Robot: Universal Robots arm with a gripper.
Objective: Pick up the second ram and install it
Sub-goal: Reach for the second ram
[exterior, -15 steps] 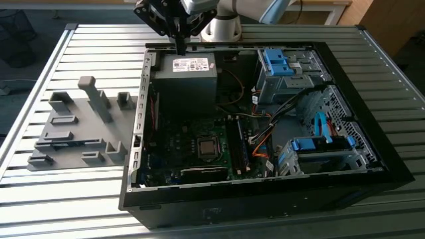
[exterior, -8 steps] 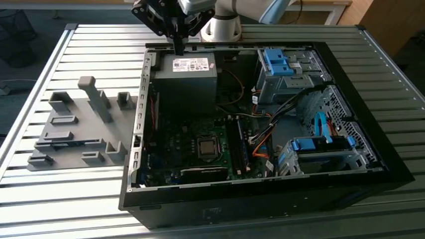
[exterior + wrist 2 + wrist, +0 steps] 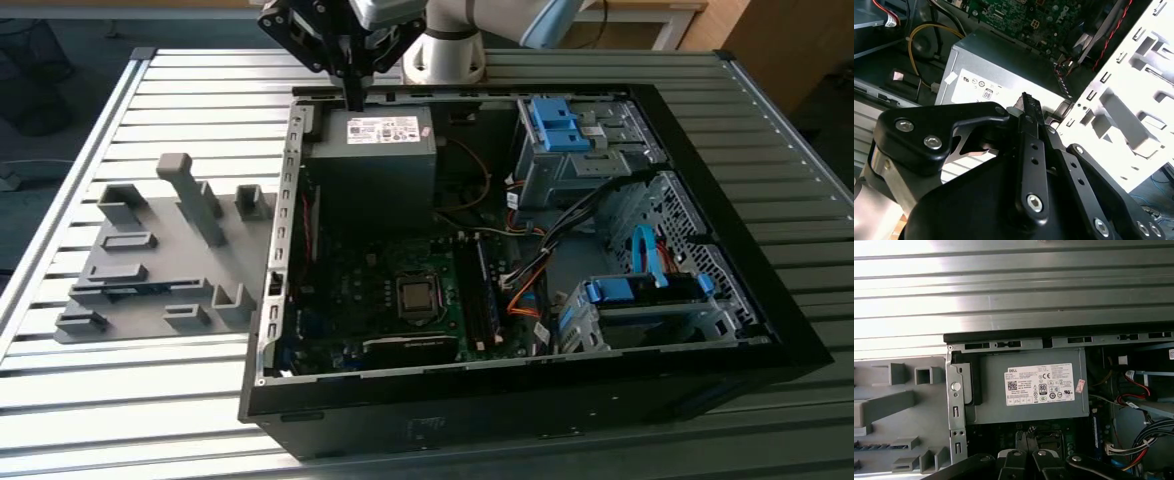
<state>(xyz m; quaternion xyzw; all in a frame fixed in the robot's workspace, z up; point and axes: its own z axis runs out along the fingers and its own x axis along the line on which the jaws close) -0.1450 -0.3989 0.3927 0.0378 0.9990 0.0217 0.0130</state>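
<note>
The claw (image 3: 356,98) hangs with its fingers drawn together and nothing seen between them, just above the far edge of the grey power supply (image 3: 374,165) inside the open computer case (image 3: 534,405). The second ram (image 3: 120,291) lies well apart from the claw, toward the exterior view's left, as a thin dark strip in the grey holder (image 3: 160,255) outside the case. In the first wrist view the ram (image 3: 876,445) sits in its slot beyond the case wall from the claw.

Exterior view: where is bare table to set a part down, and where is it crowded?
The table is bare between the grey holder tray and its near edge, and beyond the tray towards the far edge. Inside the computer case, cables and drive cages leave little room.
</note>
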